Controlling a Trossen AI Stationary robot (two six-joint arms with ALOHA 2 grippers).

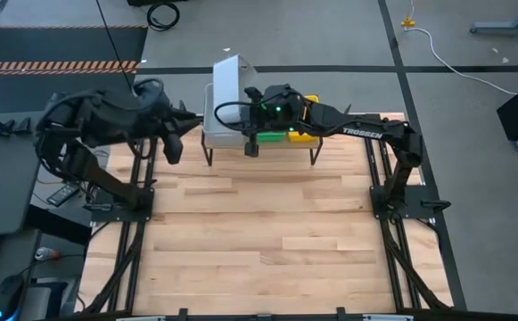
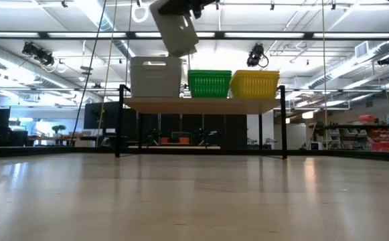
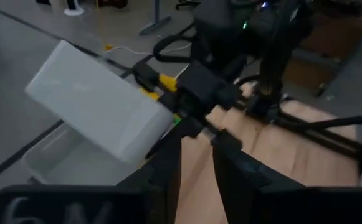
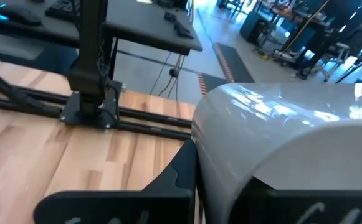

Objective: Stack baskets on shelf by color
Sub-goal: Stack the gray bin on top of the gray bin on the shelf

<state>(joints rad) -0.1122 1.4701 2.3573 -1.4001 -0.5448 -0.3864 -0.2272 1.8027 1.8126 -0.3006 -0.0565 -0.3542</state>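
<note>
A light grey basket (image 2: 178, 30) hangs tilted in the air, clear above the grey stack (image 2: 155, 77) at the shelf's left end, pinched at its rim by the right claw (image 1: 245, 96), which is clamped tight on it. On the shelf (image 2: 201, 104) the colours line up in the low view: grey stack, then the green baskets (image 2: 209, 83), then the yellow baskets (image 2: 254, 84), with a small gap between the grey and the green. The shelf stands on thin black legs at the far edge of the table (image 1: 267, 232), and the planks in front of it lie bare all the way to the near edge, so there's plenty of room there. The left claw (image 1: 190, 119) sits just beside the grey stack's left side, fingers parted and nothing between them, its arm reaching in from the left. Behind the shelf, the room opens out: ceiling lights, dark racks and a grey floor with a white cable (image 1: 446, 53) trailing across it.
</note>
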